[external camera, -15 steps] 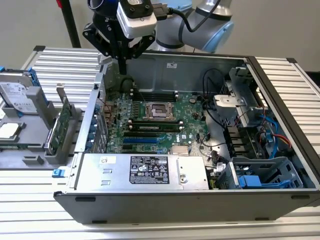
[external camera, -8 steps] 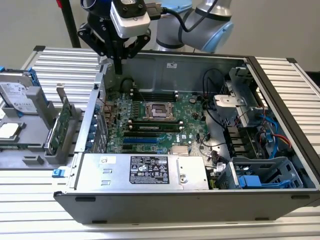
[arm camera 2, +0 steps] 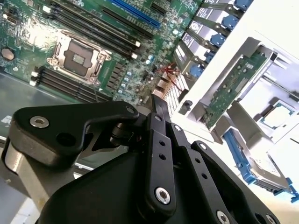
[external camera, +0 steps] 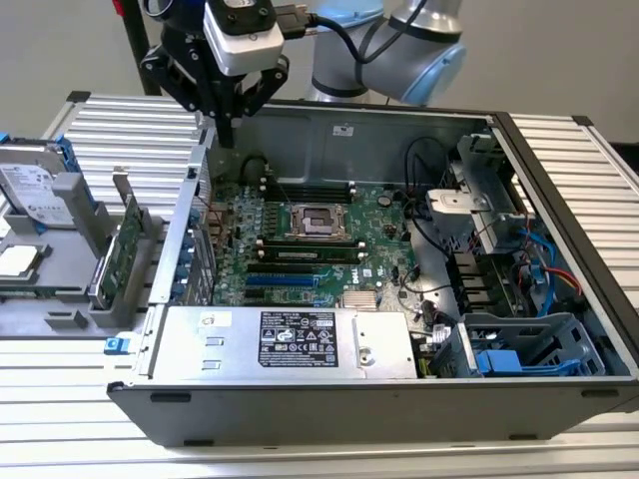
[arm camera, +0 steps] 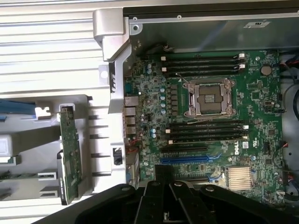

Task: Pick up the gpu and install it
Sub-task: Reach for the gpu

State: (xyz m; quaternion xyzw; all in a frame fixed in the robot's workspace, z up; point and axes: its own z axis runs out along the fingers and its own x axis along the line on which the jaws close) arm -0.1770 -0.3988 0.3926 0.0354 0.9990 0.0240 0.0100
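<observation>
The arm comes in from the upper middle of the exterior view, its rounded grey joints bent over. The black end effector hangs point-down at the far left corner of the open computer case, touching nothing. Its flat, bolted link-bar fingers are drawn together into one narrow tip and hold nothing.

The gpu is a thin green card with a silver bracket at one end. It stands on edge in a slotted grey holder on the ribbed aluminium table, just outside the case's left wall in the exterior view and well apart from the end effector. Both wrist views show it as a slim green strip.

Inside the sheet-metal case lies the large green motherboard with its square metal socket. A silver hard drive sits at the exterior view's far left.
</observation>
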